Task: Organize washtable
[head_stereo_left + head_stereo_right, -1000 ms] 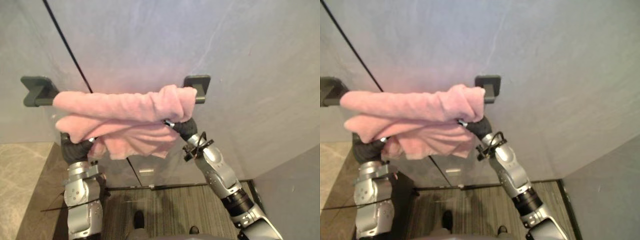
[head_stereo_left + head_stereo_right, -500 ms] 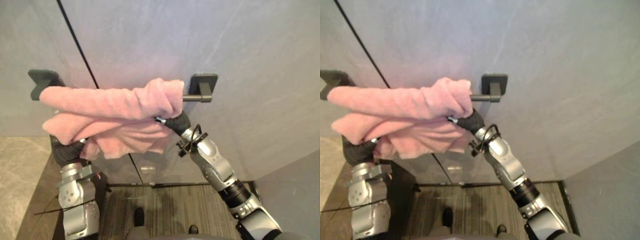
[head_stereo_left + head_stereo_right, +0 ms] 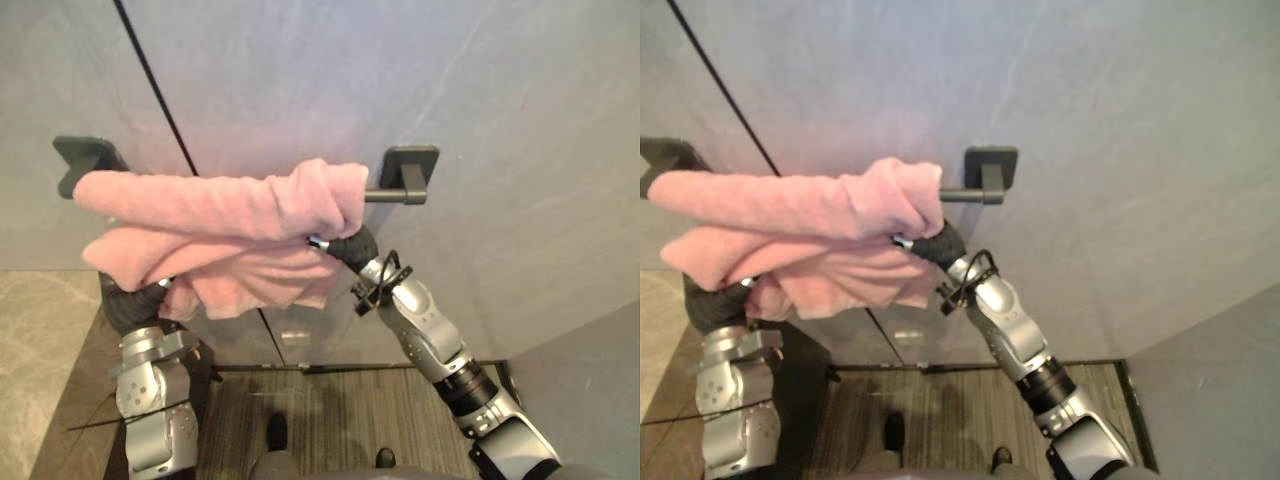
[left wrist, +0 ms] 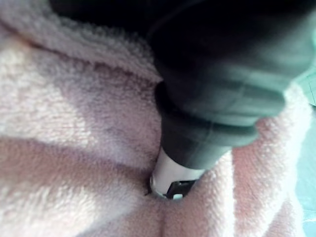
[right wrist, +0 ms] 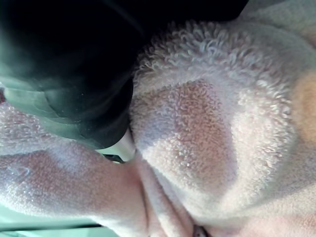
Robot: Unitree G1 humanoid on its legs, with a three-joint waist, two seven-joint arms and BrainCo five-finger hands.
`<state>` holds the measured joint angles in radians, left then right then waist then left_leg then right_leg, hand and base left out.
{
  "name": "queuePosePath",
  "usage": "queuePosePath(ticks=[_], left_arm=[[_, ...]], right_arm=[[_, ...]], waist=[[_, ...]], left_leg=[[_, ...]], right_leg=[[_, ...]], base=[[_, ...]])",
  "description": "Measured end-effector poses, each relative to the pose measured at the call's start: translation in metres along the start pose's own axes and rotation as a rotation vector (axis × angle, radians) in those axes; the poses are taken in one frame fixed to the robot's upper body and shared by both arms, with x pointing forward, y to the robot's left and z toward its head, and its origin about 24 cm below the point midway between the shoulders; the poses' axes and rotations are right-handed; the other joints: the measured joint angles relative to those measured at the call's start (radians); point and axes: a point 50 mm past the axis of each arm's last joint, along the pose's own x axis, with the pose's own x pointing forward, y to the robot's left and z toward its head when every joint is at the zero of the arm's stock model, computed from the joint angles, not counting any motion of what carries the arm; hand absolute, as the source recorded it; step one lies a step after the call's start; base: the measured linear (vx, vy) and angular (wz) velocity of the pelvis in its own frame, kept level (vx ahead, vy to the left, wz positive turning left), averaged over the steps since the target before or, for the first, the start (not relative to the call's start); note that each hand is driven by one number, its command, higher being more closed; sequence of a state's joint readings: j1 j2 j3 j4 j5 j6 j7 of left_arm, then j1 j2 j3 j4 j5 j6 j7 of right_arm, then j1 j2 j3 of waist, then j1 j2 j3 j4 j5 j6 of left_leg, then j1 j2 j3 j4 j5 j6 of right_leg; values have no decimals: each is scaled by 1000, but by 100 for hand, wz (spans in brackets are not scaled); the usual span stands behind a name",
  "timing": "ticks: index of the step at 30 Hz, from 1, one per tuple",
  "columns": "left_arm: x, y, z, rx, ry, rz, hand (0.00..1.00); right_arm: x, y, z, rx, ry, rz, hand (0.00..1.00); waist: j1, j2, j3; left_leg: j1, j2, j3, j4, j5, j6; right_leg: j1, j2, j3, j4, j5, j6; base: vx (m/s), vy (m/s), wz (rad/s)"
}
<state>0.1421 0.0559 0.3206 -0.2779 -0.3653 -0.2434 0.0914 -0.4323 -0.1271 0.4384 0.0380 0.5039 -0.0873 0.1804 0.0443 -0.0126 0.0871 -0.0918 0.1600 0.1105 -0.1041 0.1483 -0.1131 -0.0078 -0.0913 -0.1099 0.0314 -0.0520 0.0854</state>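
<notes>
— What do we log at the bar (image 3: 386,196)?
— One pink towel (image 3: 220,205), bunched over it. Its left end reaches the left mount (image 3: 80,155); its right edge stops short of the right mount (image 3: 408,165), leaving bare bar between.
— Hands?
— Left hand (image 3: 135,305) below the bar, under the towel's left part; right hand (image 3: 350,248) under its right edge. Fingers are buried in cloth, and both hands grip it.
— Room?
— Wall (image 3: 330,70) close behind the bar; open space beneath the towel's hem.

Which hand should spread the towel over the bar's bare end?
Right, probably: right hand sits at the bunched end of the pink towel, beside the bare bar; left hand is under the far end.
</notes>
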Motion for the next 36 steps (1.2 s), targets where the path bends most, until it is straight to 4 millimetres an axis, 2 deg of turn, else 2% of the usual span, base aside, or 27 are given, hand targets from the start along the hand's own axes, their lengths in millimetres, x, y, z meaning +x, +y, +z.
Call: queuePosePath(ticks=[11, 23, 24, 25, 26, 36], left_arm=[[-8, 7, -6, 4, 45, 19, 100], [-9, 9, -13, 6, 78, 22, 100], [-9, 9, -13, 6, 80, 23, 0], [-9, 9, -13, 6, 80, 23, 0], [-9, 9, -13, 5, 80, 24, 0], [-13, 14, -16, 22, 102, 34, 0]], right_arm=[[-7, 2, -22, 68, 69, -42, 100], [-8, 2, -24, 72, 73, -42, 100], [-7, 2, -24, 73, 73, -42, 100], [-7, 2, -24, 73, 72, -42, 100], [-8, 2, -24, 74, 73, -43, 0], [-14, -1, -30, 121, 85, -73, 0]], waist=[[3, 4, 4], [2, 13, 10], [2, 15, 13], [2, 16, 13], [2, 17, 14], [3, 19, 15]], left_leg=[[-12, -2, -3, 0, 2, 3], [-14, -4, -10, 0, 8, 8], [-14, -4, -10, 0, 8, 8], [-14, -4, -10, 0, 8, 8], [-14, -4, -10, 0, 8, 8], [-14, -4, -9, 0, 8, 8]], right_leg=[[-13, -2, -3, 1, 0, 0], [-13, -3, -9, 2, 0, 0], [-13, -3, -9, 2, 0, 0], [-13, -3, -9, 2, 0, 0], [-13, -3, -9, 2, 0, 0], [-13, -4, -9, 2, 0, 0]], base=[[0, 0, 0], [0, 0, 1], [0, 0, 0], [0, 0, 0], [0, 0, 0], [0, 0, 0]])
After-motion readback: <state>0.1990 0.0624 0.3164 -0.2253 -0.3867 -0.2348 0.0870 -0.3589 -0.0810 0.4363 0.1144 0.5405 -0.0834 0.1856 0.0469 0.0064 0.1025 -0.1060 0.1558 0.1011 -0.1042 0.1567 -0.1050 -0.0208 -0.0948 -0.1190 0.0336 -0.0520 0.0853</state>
